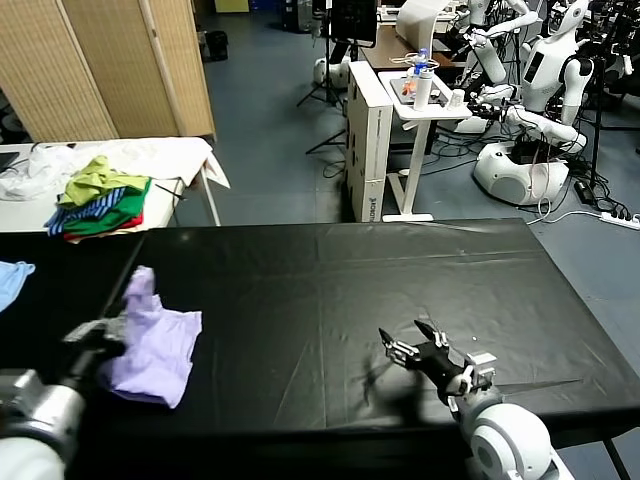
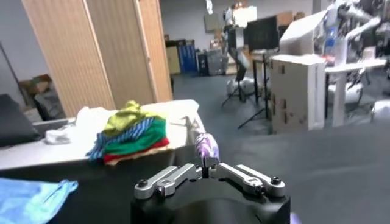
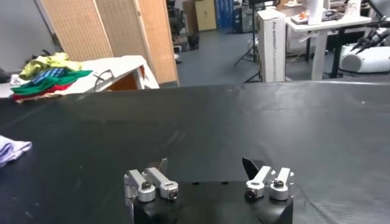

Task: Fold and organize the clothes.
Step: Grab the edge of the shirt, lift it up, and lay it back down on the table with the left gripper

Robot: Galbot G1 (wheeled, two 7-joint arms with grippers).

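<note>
Lavender T-shirt (image 1: 152, 340) at head view's lower left shows pinched in left gripper (image 2: 207, 168) only wrist-side; right gripper (image 1: 412, 345) gapes wide.

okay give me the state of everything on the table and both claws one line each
T-shirt: crumpled, one part lifted, on the black table.
Left claw: shut on T-shirt.
Right claw: open, empty, above table.
Blue cloth: lying loose at table edge.
Garment pile: stacked on the white table behind.

Blue-grey floor (image 1: 270, 110), woven folding screen (image 1: 110, 65) (tan panels), white side table (image 1: 170, 160) beyond.
</note>
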